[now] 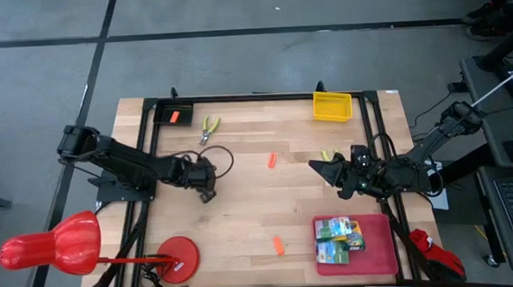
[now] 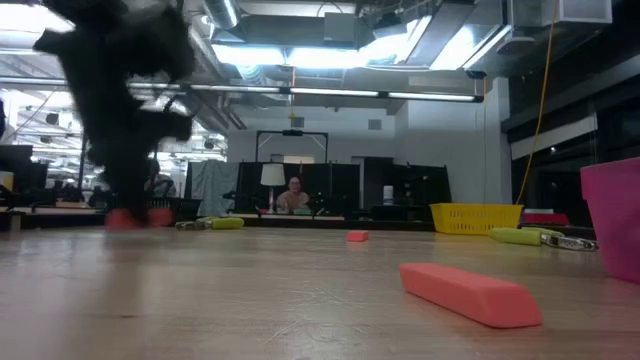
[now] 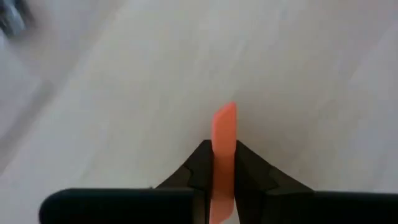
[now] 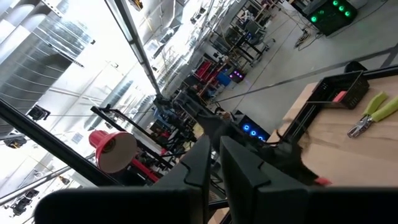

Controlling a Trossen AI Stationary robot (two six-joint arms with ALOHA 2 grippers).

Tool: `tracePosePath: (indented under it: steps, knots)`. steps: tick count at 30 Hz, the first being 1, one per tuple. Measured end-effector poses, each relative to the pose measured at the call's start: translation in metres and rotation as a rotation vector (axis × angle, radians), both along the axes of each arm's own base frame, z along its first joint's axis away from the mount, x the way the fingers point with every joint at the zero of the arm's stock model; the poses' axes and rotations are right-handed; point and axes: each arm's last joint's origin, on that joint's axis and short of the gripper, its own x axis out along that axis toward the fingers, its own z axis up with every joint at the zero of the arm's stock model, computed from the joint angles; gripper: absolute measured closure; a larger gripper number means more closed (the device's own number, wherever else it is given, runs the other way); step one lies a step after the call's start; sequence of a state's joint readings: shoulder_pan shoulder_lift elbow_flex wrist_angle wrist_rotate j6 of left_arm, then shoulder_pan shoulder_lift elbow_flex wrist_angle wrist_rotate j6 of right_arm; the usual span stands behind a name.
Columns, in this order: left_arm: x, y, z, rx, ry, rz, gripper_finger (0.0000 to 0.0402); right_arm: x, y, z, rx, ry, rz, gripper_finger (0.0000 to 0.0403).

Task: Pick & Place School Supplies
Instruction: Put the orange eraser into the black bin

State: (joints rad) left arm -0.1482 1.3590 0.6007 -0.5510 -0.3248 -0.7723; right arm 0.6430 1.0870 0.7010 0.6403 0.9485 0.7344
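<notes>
Your left gripper (image 3: pixel 222 180) has its fingers (image 3: pixel 255 171) pinched on an orange stub (image 3: pixel 224 134), gripping around the middle so only a smaller part of the stub pokes out past the tips. It sits left of the tabletop (image 1: pixel 260 214) centre. Lift straight up before travelling, since a thin stub could pivot or slip. The crayon boxes (image 1: pixel 338 239) already lie on the red tray (image 1: pixel 381 247) at the tabletop's near right corner, but the black basket at the far left, which already holds an orange stub, looks the likely drop spot. Your right gripper (image 4: pixel 214 158), fingers narrow and empty, waits near the right edge; keep it clear.
</notes>
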Motion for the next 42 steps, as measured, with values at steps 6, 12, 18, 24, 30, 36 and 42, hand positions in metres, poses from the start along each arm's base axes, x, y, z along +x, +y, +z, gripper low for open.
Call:
tracePosePath:
  steps: [6, 12, 18, 24, 30, 36, 42]
  knots:
    - [0.029, 0.034, 0.061, 0.045, -0.389, 0.2, 0.0371, 0.0, 0.0, 0.0, -0.001, -0.004, 0.007, 0.0363]
    - [0.009, 0.101, 0.097, 0.257, -0.365, 0.6, 0.0371, 0.0, 0.0, 0.0, -0.013, -0.002, 0.015, 0.0363]
    - [-0.024, 0.157, 0.095, 0.294, -0.225, 0.84, 0.0371, 0.0, 0.0, 0.0, -0.019, -0.002, 0.021, 0.0363]
    - [-0.056, 0.197, 0.096, 0.297, -0.206, 0.968, 0.0371, 0.0, 0.0, 0.0, -0.019, -0.002, 0.021, 0.0363]
    - [-0.071, 0.218, 0.087, 0.251, -0.142, 0.956, 0.0371, 0.0, 0.0, 0.0, -0.018, -0.002, 0.021, 0.0363]
    - [-0.065, 0.232, 0.067, 0.193, -0.09, 0.937, 0.0371, 0.0, 0.0, 0.0, -0.013, -0.003, 0.019, 0.0363]
    - [-0.058, 0.242, 0.043, 0.107, -0.039, 0.892, 0.0345, 0.0, 0.0, 0.001, -0.008, -0.007, 0.019, 0.0363]
